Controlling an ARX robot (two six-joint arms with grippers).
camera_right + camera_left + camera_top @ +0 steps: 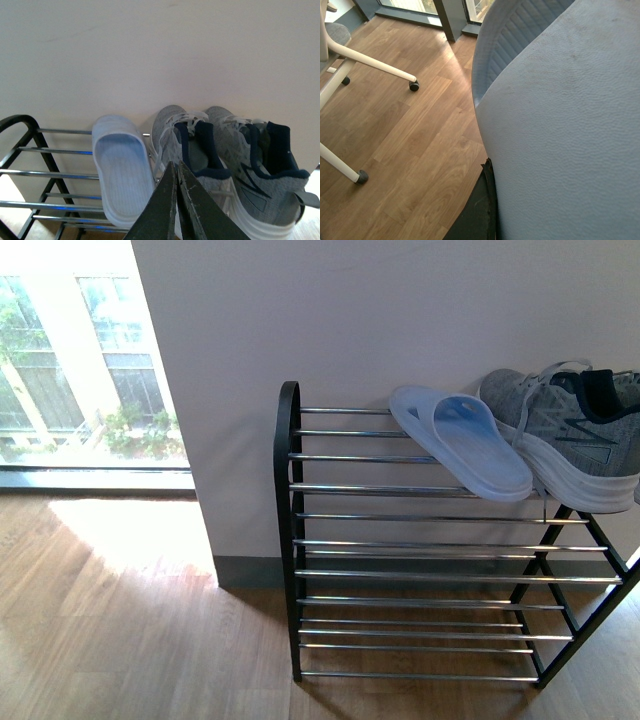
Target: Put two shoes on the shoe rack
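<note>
Right jaws: clenched on nothing, the two dark tips meeting just short of the nearer sneaker's navy collar in the right wrist view.

Left jaws: only one dark edge shows, pressed against a pale blue ridged surface that fills most of the left wrist view. It looks like a slipper sole. Whether it is grasped, I cannot tell. Wooden floor and white chair legs lie beyond it.

Item 1, first sneaker: grey knit, white sole, on the top tier, toe toward the wall. It is seen at the upper right of the front view, partly cut by the frame edge.

Item 2, second sneaker: just beside the first and parallel to it, same tier. It is out of the front view.

Item 3, pale blue slipper: on the same tier, touching the first sneaker's sole on the side away from the second, set at a slant.

Item 4, shoe rack: black frame, silver bars, lower centre to right of the front view, lower tiers bare.

Item 5, wall, directly behind; window at upper left.

Step in hand, by judgement: both shoes appear placed, so the task is at or near its end. Next move calls for drawing the right arm straight back, clear of collars and laces, without nudging the pair.
</note>
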